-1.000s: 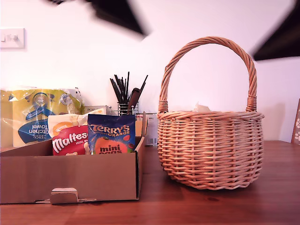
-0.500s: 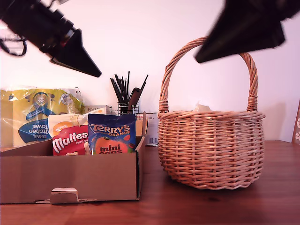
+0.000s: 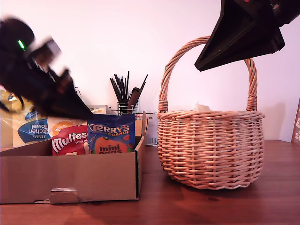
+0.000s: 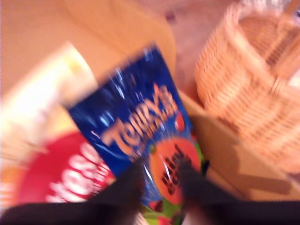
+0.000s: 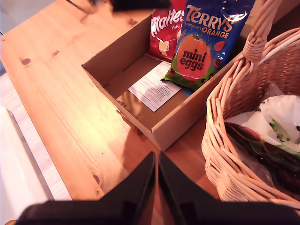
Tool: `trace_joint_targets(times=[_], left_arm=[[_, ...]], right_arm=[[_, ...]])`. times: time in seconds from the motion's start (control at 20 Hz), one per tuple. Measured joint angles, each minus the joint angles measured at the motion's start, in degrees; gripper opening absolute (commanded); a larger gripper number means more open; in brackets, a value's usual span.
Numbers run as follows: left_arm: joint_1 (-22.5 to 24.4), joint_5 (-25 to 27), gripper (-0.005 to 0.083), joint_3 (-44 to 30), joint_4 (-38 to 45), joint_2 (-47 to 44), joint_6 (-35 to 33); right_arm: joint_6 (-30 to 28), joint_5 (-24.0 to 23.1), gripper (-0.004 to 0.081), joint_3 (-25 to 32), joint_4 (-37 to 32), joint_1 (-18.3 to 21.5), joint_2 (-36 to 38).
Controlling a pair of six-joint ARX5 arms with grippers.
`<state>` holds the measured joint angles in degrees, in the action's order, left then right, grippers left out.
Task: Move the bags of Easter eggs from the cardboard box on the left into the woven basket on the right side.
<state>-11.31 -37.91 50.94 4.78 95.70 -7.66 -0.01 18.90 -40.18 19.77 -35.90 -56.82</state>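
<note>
A dark blue Terry's mini eggs bag (image 3: pixel 111 135) (image 4: pixel 136 126) (image 5: pixel 201 42) stands upright in the cardboard box (image 3: pixel 70 176) (image 5: pixel 183 122) next to a red Maltesers bag (image 3: pixel 70 140) (image 4: pixel 61 183) (image 5: pixel 164 28). My first gripper (image 3: pixel 85 114) (image 4: pixel 159 177) is blurred with motion, just above and behind these bags. It is open, its fingers apart in front of the blue bag. My second gripper (image 3: pixel 198 69) (image 5: pixel 156 158) hangs shut high over the woven basket (image 3: pixel 211 147) (image 5: pixel 225 154) (image 4: pixel 243 93). White-and-green bags (image 5: pixel 276 117) lie inside the basket.
A yellow-and-blue kitchen towel pack (image 3: pixel 33 126) stands behind the box. A wire pot of black utensils (image 3: pixel 124 96) and a small white box (image 3: pixel 151 129) stand between box and basket. A paper slip (image 5: pixel 152 86) lies on the box floor. The wooden table (image 3: pixel 211 206) carries everything.
My first gripper has dropped from the exterior view's upper left down to just above the bags in the box. My second gripper has barely shifted since half a second ago.
</note>
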Motion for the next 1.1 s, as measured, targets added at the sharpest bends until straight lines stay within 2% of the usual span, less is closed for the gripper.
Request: trace_joint_targets(times=[0.5,0.8,1.1], left_arm=[[-0.2,1.6,0.0503,-0.1,7.9,0.6,-0.1],[-0.2,1.1,0.0500,-0.1,11.3,6.3,-0.7],[-1.2,-3.6,0.0497,-0.1,13.2,6.9,-1.5]], right_arm=[[0.0,0.0,-0.0012,0.0,0.0,-0.2,0.0],[0.0,0.0,-0.0012,0.0,0.0,-0.2,0.0],[0.0,0.0,-0.0012,0.0,0.0,-0.2,0.0]])
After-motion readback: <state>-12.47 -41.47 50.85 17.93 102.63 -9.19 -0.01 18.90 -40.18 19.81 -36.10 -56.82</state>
